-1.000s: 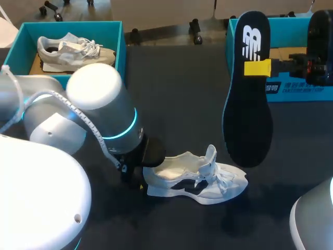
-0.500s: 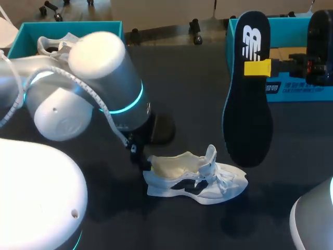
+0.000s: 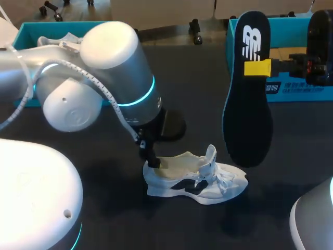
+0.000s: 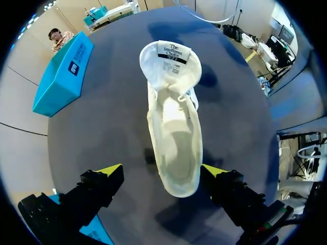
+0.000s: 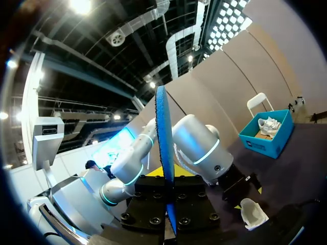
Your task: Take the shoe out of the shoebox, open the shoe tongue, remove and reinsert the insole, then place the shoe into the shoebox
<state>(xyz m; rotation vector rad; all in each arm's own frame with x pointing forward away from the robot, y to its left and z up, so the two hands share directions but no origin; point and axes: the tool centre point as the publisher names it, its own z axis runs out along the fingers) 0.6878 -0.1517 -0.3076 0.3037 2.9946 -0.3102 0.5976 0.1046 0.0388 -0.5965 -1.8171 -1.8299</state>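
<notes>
Heel of the white mesh sneaker, lying midway across the dark worktop, sits between the parted jaws of my left gripper, long axis running away, while my right gripper clamps the black foam insole upright above its toe.

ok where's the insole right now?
Head view, right of middle: insole held upright in the right gripper, beside the shoe, in front of the right shoebox.
</notes>
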